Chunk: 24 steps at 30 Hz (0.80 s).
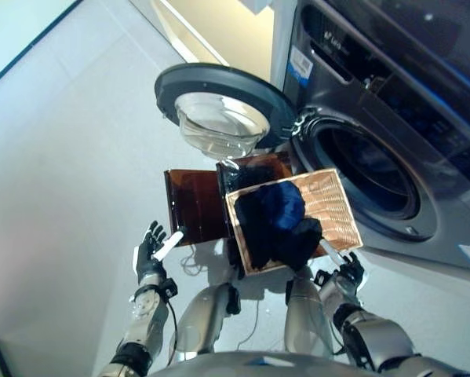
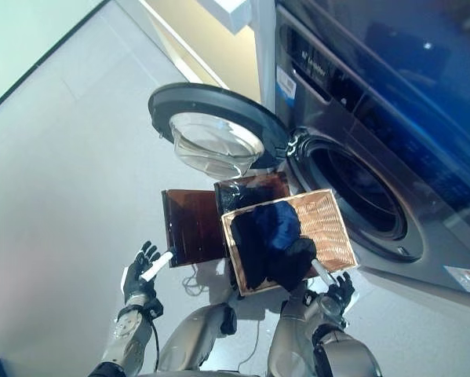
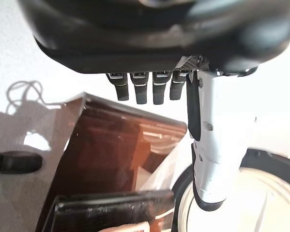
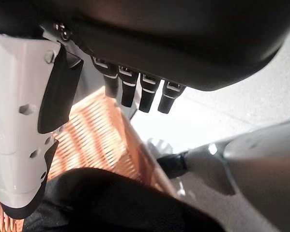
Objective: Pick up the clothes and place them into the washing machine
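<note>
Clothes [image 1: 278,224] heaped in wicker basket [image 1: 337,208], both hands [image 1: 150,250] [image 1: 346,271] loose, holding nothing.

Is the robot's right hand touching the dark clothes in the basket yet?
Apart. The right wrist view shows the right hand open above the wicker basket, with basket weave visible between its fingers and the dark clothes.

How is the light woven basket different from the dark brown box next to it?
The woven basket is pale orange wicker; the brown box is dark, smooth and glossy. The basket holds dark clothes; the box looks closed. The basket sits nearer the washing machine. Both are rectangular.
</note>
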{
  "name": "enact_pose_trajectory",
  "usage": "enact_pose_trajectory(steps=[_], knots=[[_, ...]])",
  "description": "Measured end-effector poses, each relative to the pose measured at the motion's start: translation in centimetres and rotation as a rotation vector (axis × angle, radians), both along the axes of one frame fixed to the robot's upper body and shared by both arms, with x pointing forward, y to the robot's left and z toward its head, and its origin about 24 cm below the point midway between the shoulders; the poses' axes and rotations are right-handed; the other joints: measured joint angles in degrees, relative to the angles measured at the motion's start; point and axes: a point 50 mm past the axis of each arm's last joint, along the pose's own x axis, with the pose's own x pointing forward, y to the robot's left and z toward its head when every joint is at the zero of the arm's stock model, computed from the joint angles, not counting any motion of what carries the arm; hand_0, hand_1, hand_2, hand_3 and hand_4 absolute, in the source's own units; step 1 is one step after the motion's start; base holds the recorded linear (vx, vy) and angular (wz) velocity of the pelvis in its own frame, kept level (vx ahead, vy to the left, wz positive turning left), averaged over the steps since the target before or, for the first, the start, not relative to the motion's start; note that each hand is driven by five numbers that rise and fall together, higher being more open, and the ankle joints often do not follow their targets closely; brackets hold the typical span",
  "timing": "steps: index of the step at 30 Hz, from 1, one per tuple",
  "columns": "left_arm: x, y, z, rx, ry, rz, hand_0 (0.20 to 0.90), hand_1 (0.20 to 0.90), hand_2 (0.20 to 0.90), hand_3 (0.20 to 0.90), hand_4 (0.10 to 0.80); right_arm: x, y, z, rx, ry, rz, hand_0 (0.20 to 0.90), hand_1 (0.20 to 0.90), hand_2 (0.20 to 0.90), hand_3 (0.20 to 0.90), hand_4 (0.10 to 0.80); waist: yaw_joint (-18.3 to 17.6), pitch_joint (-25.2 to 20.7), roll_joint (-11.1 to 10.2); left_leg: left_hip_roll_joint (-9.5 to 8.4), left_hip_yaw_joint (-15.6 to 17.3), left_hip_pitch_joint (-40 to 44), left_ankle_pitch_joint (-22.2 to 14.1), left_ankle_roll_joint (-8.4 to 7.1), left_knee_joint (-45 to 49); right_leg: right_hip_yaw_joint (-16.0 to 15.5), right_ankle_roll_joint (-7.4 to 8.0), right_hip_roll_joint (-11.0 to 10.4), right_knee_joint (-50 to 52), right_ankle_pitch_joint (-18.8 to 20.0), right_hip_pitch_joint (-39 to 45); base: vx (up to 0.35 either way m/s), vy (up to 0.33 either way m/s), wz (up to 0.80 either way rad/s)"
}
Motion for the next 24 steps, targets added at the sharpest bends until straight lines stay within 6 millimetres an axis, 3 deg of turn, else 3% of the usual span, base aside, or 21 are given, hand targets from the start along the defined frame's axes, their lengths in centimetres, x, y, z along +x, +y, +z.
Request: enact_pose_trajectory(steps=[11,18,24], knots=[[0.9,-1.6,0.9,-0.042,-0.054,-0.060,0.900,0.900,0.900,0.900,0.800,2.8,-1.8,2.6,-0.003,-0.087,-0.067,0.900,0.900,0.900,0.900,0.800,1.55,3.60,2.59,-0.03,-0.10,-0.92,0.28,0.13,-0.45,-0.29,0.17,-0.07,0.00,0.08,-1.07,-0.029,0.022,0.01],[0.8,-1.6,0.8,-0.042,-0.051,-0.061,0.900,0.900,0.900,0.900,0.800,4.9,-1.9,4.5,-0.086,-0.102,0.017,0.900,0.900,0.900,0.900,0.800,1.67,3.63,2.68,-0.03,-0.46,-0.89,0.45,-0.06,-0.42,-0.55,0.17,0.05,0.19,0.10,-0.90,-0.015,0.010,0.01],[0.9,-1.9,0.8,-0.049,-0.049,-0.061,0.900,0.900,0.900,0.900,0.800,5.4,-0.9,4.8,-0.153,-0.091,0.082,0.900,0.900,0.900,0.900,0.800,1.47,3.63,2.54,0.23,-0.91,-0.73,0.77,-0.48,-0.22,-0.87,-0.41,0.26,1.22,-0.27,-0.91,-0.036,-0.008,0.03]])
